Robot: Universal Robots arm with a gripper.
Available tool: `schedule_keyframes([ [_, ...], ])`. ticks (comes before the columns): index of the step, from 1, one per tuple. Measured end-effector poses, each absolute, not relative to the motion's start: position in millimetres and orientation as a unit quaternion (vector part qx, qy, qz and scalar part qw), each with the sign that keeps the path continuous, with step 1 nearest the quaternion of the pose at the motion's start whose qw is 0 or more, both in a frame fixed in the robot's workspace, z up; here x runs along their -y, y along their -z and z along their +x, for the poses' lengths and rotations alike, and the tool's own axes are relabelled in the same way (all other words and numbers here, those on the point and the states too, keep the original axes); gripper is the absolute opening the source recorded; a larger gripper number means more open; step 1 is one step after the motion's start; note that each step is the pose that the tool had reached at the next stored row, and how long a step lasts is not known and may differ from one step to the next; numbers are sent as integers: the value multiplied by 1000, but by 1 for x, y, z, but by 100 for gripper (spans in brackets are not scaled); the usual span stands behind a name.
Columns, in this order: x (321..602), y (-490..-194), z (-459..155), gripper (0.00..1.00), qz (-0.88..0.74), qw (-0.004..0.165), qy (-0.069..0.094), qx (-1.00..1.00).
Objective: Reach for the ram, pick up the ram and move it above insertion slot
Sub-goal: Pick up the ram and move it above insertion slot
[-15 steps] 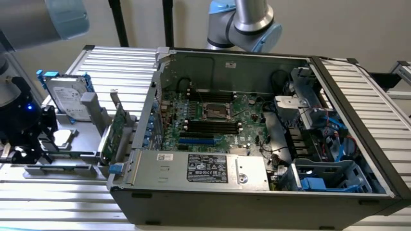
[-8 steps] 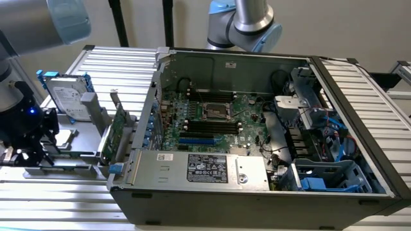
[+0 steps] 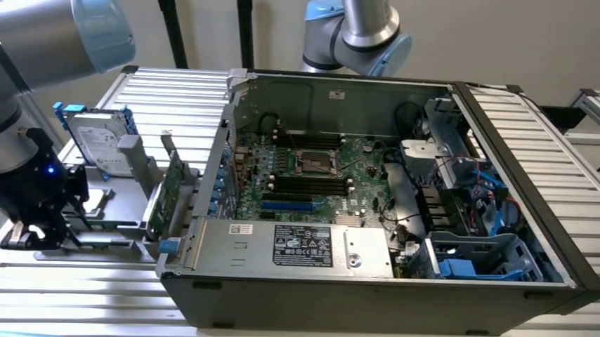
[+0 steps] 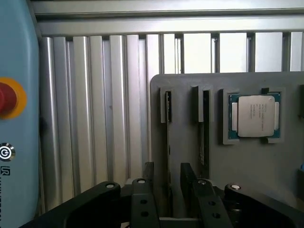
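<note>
— How far along am I?

— Still at the reach, I judge. Your black two-fingered claw (image 4: 168, 167) hangs over the grey plastic holder tray (image 4: 247, 185) on the ribbed aluminium table (image 4: 95, 118). Its fingers are parted and hold nothing. The ram (image 4: 167, 107), a thin circuit-board stick, stands on edge in the tray's groove, neither gripped nor lifted. The long black plastic insertion slot (image 3: 310, 185) sits on the motherboard inside the open grey computer case (image 3: 375, 302), well apart from the ram. So the grasp and the carry are both undone.

— Which way does the stick lie?

— You see it edge-on. Its long axis runs parallel to the table's ribs and lines up with the gap between your fingers. A similar dark strip (image 4: 205, 128) stands just beside it, outside that gap.
</note>
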State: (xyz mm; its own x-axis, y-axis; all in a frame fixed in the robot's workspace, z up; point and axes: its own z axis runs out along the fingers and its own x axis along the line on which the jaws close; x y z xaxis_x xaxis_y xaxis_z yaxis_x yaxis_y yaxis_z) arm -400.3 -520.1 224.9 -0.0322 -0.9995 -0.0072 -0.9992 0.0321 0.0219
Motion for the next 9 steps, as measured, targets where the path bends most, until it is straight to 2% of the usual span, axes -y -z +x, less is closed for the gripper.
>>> schedule_keyframes([
  [9,523,-216,-398,36,696,5,10,718],
])
